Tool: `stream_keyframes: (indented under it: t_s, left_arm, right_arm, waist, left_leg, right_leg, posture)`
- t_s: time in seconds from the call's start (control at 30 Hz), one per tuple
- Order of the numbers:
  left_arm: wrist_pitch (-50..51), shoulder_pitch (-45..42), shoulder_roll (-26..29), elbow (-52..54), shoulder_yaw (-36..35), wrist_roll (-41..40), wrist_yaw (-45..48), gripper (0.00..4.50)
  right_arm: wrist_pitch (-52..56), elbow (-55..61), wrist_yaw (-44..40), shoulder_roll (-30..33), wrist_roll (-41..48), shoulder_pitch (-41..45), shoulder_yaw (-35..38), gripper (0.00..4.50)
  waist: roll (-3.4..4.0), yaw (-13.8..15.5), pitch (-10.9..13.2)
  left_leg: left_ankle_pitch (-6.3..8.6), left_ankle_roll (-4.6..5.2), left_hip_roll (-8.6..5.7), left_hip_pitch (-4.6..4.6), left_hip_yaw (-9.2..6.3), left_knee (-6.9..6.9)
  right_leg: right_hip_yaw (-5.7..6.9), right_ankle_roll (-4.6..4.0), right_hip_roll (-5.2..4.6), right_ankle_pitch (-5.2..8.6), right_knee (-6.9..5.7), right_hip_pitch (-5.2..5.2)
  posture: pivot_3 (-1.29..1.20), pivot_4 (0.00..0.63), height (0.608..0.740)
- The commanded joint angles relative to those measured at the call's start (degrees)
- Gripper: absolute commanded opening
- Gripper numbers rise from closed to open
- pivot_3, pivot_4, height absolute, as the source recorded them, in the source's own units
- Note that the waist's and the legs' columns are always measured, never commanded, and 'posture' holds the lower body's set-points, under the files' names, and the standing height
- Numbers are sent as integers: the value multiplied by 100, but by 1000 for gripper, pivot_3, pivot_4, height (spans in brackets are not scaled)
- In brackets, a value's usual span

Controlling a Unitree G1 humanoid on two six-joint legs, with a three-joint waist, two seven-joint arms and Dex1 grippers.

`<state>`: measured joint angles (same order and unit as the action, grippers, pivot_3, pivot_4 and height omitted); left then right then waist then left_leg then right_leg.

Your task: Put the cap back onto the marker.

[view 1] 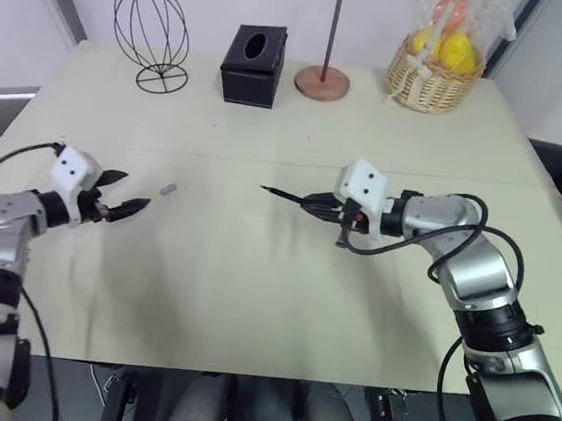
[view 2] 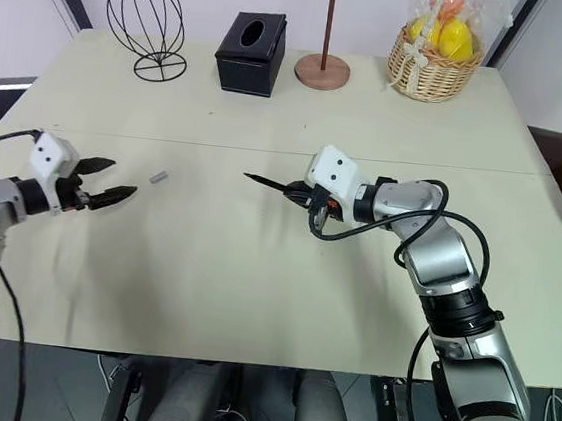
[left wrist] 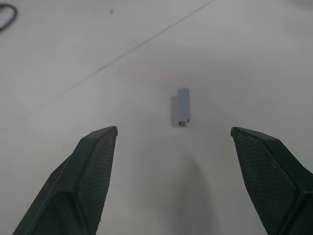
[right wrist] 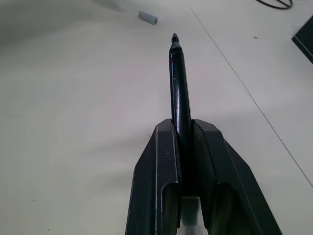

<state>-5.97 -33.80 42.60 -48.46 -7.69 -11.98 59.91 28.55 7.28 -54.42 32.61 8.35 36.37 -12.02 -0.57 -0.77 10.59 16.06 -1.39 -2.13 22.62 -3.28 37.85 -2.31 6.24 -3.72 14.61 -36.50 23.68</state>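
Note:
The cap is a small pale grey cylinder lying on the cream table, left of centre. My left gripper is open just to the cap's left, its two black fingers spread wide and pointing at the cap without touching it. The marker is a thin black stick held above the table's middle, its pointed end aimed left toward the cap. My right gripper is shut on the marker, the jaws pressed on its rear part.
Along the table's far edge stand a black wire globe, a black tissue box, a round wooden stand with a pole and a wicker basket of fruit. A seam crosses the table.

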Motion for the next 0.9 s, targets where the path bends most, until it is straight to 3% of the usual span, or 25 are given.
stream_keyframes:
  t_s: [0.03, 0.23, 0.63, 0.73, 0.9]
  left_arm:
    - [-321, -400, -111, -575, 61, 188, -19, 3892]
    - [-609, -911, -345, -1402, 175, 467, -169, 3892]
    - [-690, -1300, -510, -2136, 188, 724, -398, 3892]
    - [-671, -1317, -535, -2183, 184, 742, -363, 3069]
    - [-649, -1305, -572, -2191, 217, 785, -255, 537]
  right_arm:
    - [62, 293, 98, 29, 137, -10, 220, 14]
    - [208, 511, 255, 106, 198, -170, 321, 14]
    - [372, 773, 525, 145, 265, -359, 386, 14]
    - [381, 795, 570, 153, 274, -380, 393, 0]
    - [382, 815, 628, 175, 290, -424, 405, 0]
  waist:
    - [-1, -3, 0]
    - [-4, -8, -2]
    - [-5, 3, -3]
    - [-5, 1, -4]
    - [-5, -10, -4]
  left_leg:
    - [0, 0, 0, 2, 0, 3]
    - [-4, -4, -2, 79, 3, 39]
    - [-9, -9, -5, 72, -1, 43]
    - [-10, -11, -7, 71, -2, 44]
    - [-11, -12, -7, 67, -2, 44]
  right_leg:
    - [0, 0, 1, 0, -3, 2]
    - [-5, 0, 2, 0, -58, 93]
    - [-3, 0, 4, 0, -76, 88]
    - [-4, 0, 4, 0, -79, 88]
    - [-4, -1, 8, 0, -82, 87]
  posture:
    - [0, 150, 740]
    - [0, 150, 740]
    - [0, 150, 740]
    - [0, 150, 740]
    - [0, 150, 740]
